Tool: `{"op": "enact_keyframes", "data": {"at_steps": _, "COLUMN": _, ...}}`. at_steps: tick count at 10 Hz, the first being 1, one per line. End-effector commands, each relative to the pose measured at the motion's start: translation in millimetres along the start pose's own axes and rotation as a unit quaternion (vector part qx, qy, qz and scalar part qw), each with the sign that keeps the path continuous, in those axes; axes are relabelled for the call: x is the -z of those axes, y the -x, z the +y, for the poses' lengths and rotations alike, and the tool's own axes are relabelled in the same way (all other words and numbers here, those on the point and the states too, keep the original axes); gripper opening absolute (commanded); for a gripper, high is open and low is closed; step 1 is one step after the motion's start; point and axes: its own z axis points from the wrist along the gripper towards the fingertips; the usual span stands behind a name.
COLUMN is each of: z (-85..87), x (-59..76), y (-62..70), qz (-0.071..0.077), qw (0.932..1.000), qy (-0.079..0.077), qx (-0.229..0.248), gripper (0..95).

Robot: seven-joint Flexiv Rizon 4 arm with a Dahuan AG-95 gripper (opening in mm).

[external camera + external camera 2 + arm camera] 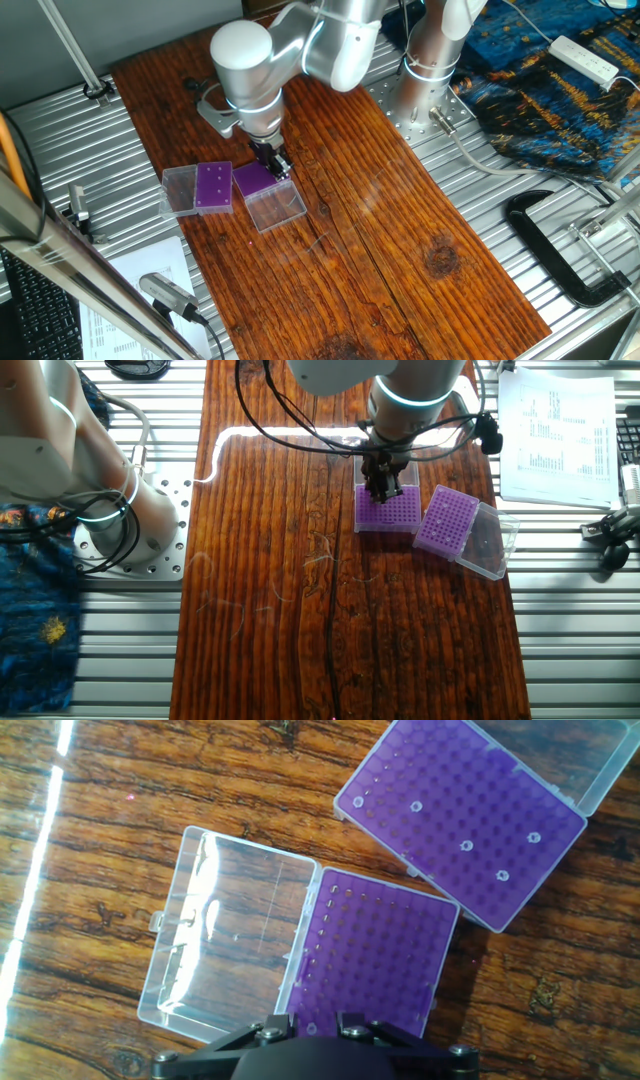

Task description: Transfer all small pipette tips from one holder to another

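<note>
The lighter-purple holder (462, 822) lies at the upper right of the hand view with several small pipette tips (466, 846) seen as pale rings in it; it also shows in one fixed view (213, 187) and in the other fixed view (445, 520). The darker-purple rack (380, 955) lies below it, its clear lid (230, 950) open to the left. One tip (310, 1028) sits in this rack's near corner. My gripper (312, 1023) hovers over that corner, its jaws a little apart, with the tip showing between them. The gripper also shows in both fixed views (279, 168) (383, 492).
Both racks lie on a wooden board (400, 230). The arm's base (430, 70) stands at the board's far edge. A black clamp (560, 250), a blue cloth (560, 95) and a white power strip (585, 58) lie beyond the board. Papers (555, 430) lie at the side.
</note>
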Motion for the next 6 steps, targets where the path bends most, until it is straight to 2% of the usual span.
{"op": "enact_keyframes", "data": {"at_steps": 1, "z": -0.2, "x": -0.4, "y": -0.1, "qz": -0.001, "qw": 1.0, "qy": 0.0, "qx": 0.001, "gripper": 0.0}}
{"op": "enact_keyframes", "data": {"at_steps": 4, "z": -0.1, "x": 0.4, "y": -0.2, "qz": -0.001, "qw": 1.0, "qy": 0.001, "qx": 0.0, "gripper": 0.0}}
{"op": "enact_keyframes", "data": {"at_steps": 6, "z": 0.4, "x": 8.9, "y": -0.5, "qz": 0.001, "qw": 1.0, "qy": 0.001, "qx": -0.002, "gripper": 0.0}}
